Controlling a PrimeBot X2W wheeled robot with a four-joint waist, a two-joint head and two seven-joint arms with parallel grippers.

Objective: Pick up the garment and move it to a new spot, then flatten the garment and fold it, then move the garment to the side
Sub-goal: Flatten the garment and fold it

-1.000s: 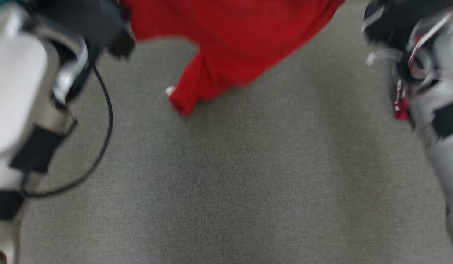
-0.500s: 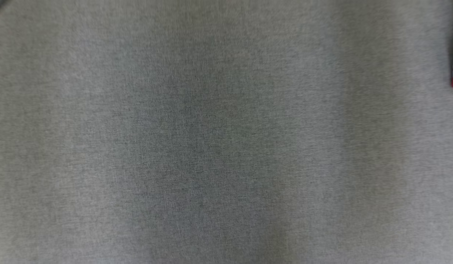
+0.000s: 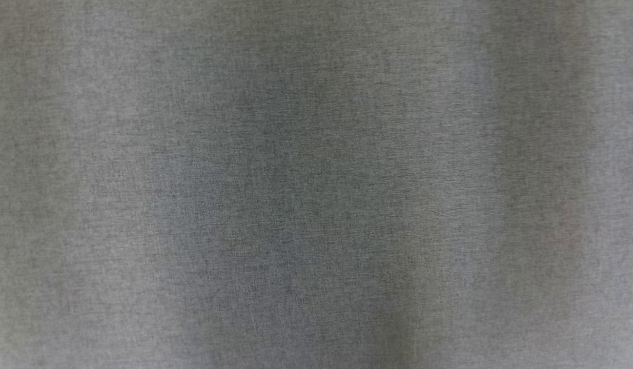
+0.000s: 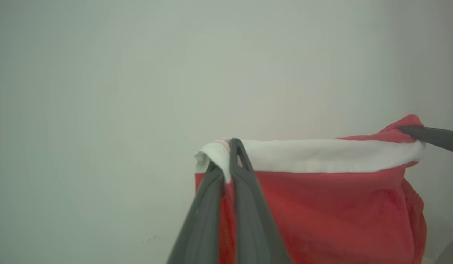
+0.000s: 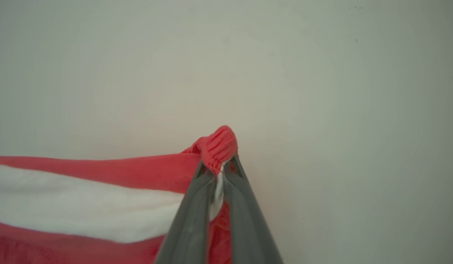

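My head camera has swung off the red knitted garment with a white band [image 4: 321,205] onto grey woven surface [image 3: 316,184], while my left gripper [image 4: 225,158] and right gripper [image 5: 218,168], both clamped on its top corners, hold it stretched aloft, seemingly ready for laying flat.

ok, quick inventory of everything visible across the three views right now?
garment: one, red with a white band along its top edge, hanging stretched between the two grippers in both wrist views
grey woven surface: one, grey, seen in the head view
plain backdrop: one, pale grey-green, behind the garment in the wrist views; cannot tell what it is
left gripper: one, dark grey fingers, shut on one upper corner of the garment
right gripper: one, dark grey fingers, shut on the other upper corner
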